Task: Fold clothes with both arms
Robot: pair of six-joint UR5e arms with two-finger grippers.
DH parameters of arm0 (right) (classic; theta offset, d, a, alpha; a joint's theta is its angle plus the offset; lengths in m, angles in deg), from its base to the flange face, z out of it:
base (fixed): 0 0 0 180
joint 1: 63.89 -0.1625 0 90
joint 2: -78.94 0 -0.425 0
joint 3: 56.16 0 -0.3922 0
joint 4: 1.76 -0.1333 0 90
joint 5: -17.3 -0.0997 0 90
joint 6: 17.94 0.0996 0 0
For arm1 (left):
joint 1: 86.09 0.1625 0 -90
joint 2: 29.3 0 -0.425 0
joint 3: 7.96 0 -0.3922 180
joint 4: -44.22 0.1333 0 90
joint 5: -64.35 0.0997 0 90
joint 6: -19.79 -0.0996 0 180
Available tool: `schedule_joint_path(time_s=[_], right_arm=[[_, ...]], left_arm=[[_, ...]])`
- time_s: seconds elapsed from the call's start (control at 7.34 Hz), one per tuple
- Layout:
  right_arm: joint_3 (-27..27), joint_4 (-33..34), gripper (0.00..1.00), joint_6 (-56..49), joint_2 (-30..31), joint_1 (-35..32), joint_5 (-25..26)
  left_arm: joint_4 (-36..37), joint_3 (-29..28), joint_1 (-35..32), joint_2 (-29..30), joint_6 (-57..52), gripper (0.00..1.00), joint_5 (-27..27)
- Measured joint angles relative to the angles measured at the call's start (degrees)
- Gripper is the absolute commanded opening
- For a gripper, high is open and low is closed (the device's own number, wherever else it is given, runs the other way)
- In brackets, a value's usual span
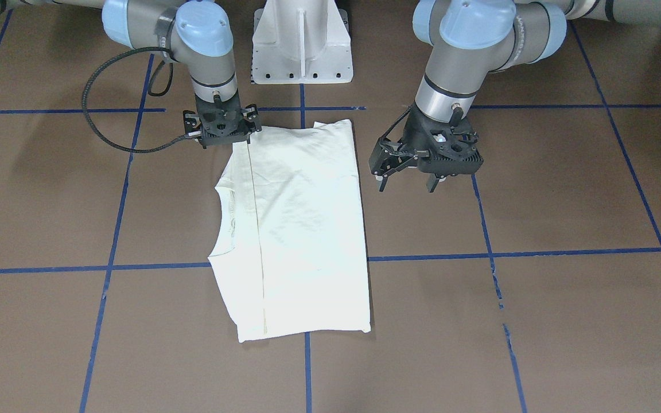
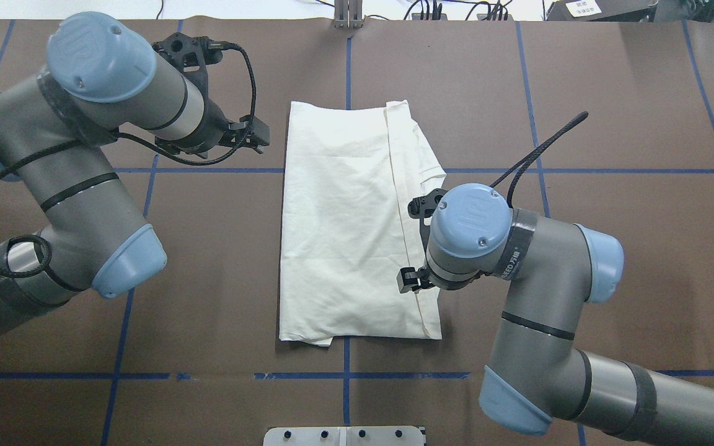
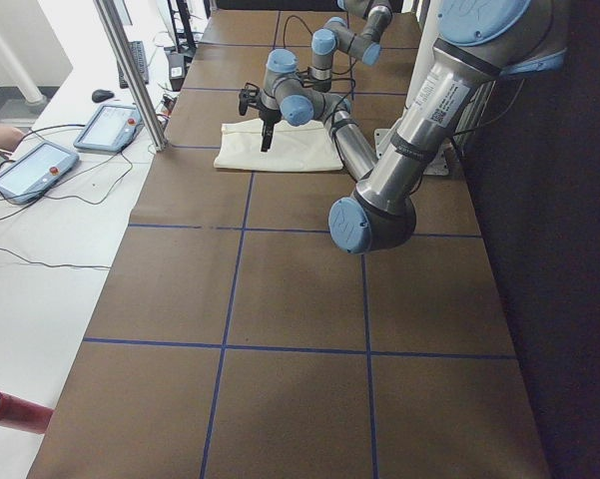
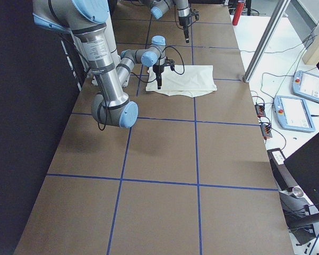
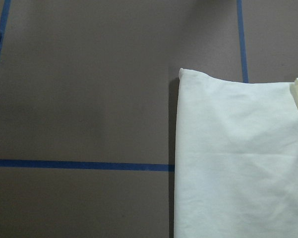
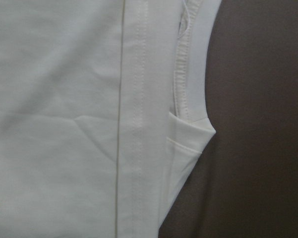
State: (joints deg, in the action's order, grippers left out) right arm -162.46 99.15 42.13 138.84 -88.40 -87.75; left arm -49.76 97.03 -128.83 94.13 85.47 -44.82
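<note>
I see the left fingers [image 1: 381,181] wide and empty beside the folded shirt [image 1: 302,229]; the right arm's [image 1: 211,63] are open and empty too.

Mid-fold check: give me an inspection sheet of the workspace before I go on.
Surface: brown table with a blue tape grid.
Job's things: shirt folded to a long rectangle, plain side up, neckline at its edge on the robot's right.
Clutter: nothing seen.
Grippers: left gripper jaws open, beside the shirt, off it; right gripper over the shirt's neckline-side edge, jaws open.
Cables: black cable loops off the right wrist, clear of the shirt.
Surroundings: white pedestal; teach pendants on a side bench.
</note>
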Motion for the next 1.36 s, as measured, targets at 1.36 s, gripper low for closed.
schedule_joint_path(time_s=[1.36], right_arm=[[7.7, 3.7, 1.00, -1.4, -2.5, 1.0, -1.5]], left_arm=[[1.1, 2.6, 0.1, -1.4, 0.5, 1.00, -1.0]])
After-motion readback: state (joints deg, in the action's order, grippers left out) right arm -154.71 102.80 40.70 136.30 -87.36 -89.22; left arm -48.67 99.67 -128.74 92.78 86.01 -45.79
